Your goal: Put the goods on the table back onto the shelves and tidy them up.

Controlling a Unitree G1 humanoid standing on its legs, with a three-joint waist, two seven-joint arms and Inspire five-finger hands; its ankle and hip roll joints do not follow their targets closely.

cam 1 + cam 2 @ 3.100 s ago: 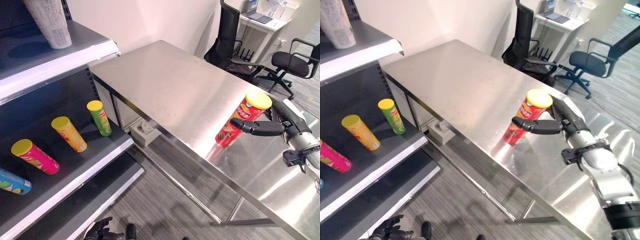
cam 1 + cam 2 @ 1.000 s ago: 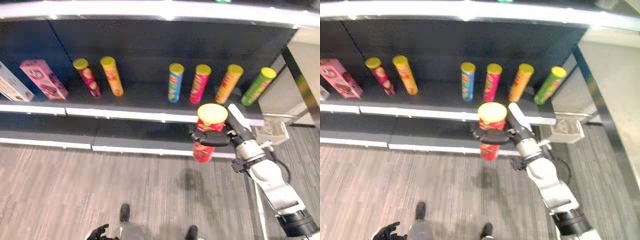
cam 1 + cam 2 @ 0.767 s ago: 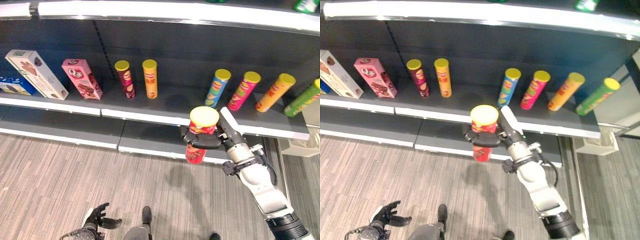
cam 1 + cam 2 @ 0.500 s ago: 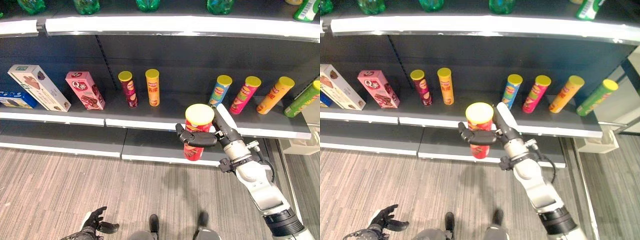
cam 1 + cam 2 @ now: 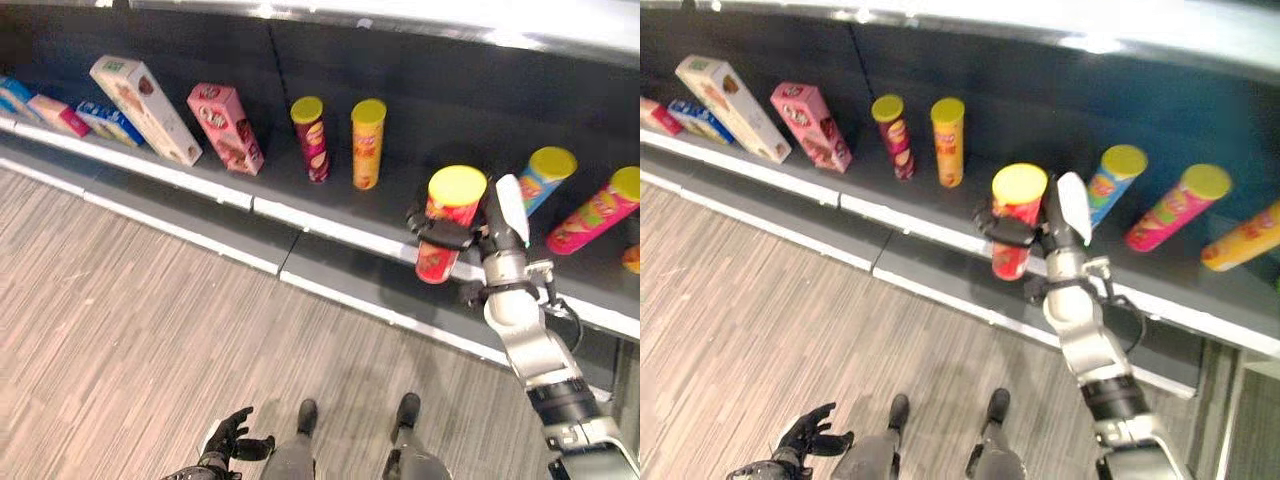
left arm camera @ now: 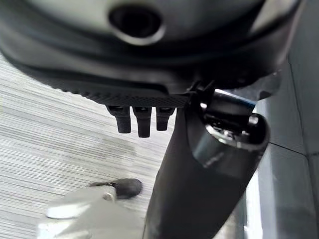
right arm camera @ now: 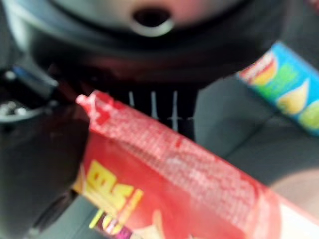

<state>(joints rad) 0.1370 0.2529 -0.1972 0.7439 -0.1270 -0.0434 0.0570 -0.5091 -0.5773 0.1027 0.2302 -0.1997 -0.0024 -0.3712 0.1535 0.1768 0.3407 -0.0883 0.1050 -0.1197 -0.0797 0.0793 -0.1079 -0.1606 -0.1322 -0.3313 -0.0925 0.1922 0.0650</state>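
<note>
The dark thumb wraps across the front of the red can (image 5: 446,229), fingers and white cover behind, so the right hand (image 5: 490,232) grasps that can upright in the air in front of the shelf (image 5: 330,225). The yellow lid sits on top, the can's base hangs level with the shelf's white front edge. Up close, the right wrist view gives what the head views cannot: the red can (image 7: 169,174) pressed straight against the hand's dark bulk, and past it a slice of the blue can (image 7: 284,89) lying just beyond.

Down low, the left hand (image 5: 810,430) hangs over the wooden floor (image 5: 750,300), fingers spread and relaxed, holding nothing. The left wrist view shows its fingers (image 6: 142,119) as short dark stubs over the grey planks.

Around the held can, the shelf carries a row of goods. To the robot's left stand a maroon can (image 5: 312,138) and an orange can (image 5: 367,142), close together and upright. Further left lean a pink box (image 5: 227,127) and a pale long box (image 5: 146,96), with smaller packets (image 5: 85,117) beyond them. To the right, the blue can (image 5: 543,178) tilts just behind the hand, partly hidden by it, then a pink can (image 5: 600,212) leaning the same way, and in the right eye view a further orange can (image 5: 1243,237) at the edge.
</note>
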